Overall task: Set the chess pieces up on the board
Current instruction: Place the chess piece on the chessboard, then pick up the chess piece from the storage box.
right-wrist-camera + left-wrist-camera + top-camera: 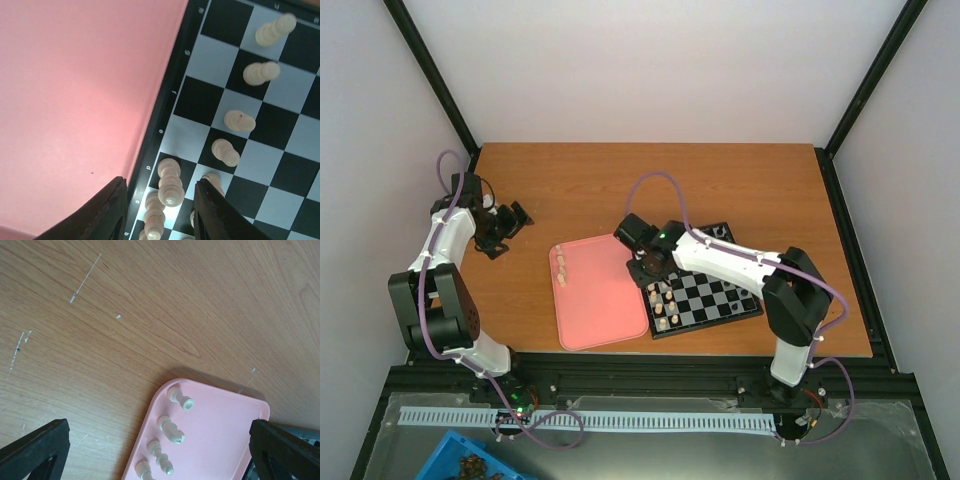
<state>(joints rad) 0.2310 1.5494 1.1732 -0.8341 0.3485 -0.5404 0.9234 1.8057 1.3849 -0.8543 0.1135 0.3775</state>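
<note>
The board (712,297) lies right of centre, with several cream chess pieces (663,305) standing along its left side. My right gripper (647,264) hovers over the board's left edge. In the right wrist view its fingers (111,210) stand open on either side of a tall cream piece (170,181) that is upright on a black square, with a gap at each side. A diagonal row of cream pawns (239,121) stands beyond it. More cream pieces (171,429) stand upright in the tray's corner. My left gripper (506,228) hangs open and empty over bare wood.
The pink tray (602,300) lies against the board's left rim (161,112). Dark pieces (719,231) stand at the board's far side. A blue bin (470,462) sits below the table's near edge. Black frame posts run along both sides.
</note>
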